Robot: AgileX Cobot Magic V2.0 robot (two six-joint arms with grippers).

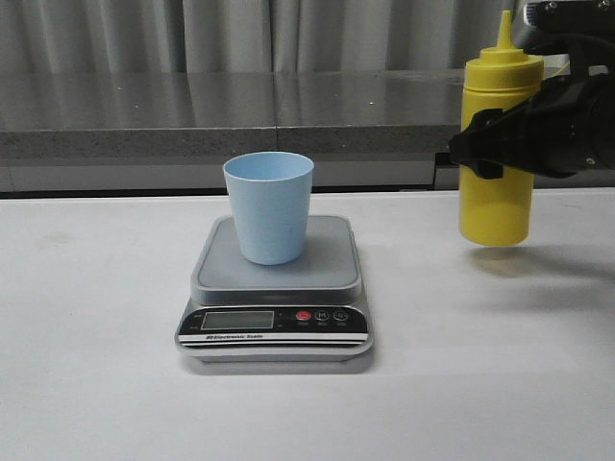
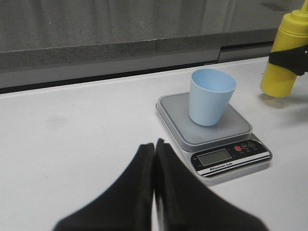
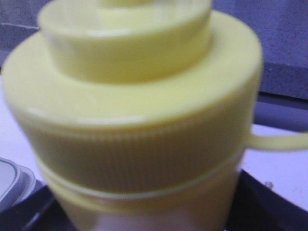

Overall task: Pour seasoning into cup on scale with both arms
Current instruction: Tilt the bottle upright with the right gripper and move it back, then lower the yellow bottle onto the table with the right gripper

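A pale blue cup (image 1: 269, 207) (image 2: 211, 96) stands upright on the silver scale (image 1: 274, 293) (image 2: 214, 144) in the middle of the table. To its right the yellow seasoning bottle (image 1: 496, 144) (image 2: 285, 53) (image 3: 139, 120) hangs upright just above the table, a shadow under it. My right gripper (image 1: 490, 144) is shut on the bottle's middle; the ribbed cap fills the right wrist view. My left gripper (image 2: 154, 144) is shut on nothing, high over the table to the left of the scale and out of the front view.
A grey stone ledge (image 1: 192, 110) runs along the back of the white table (image 1: 96, 336), with curtains behind it. The scale's display (image 1: 235, 321) is blank.
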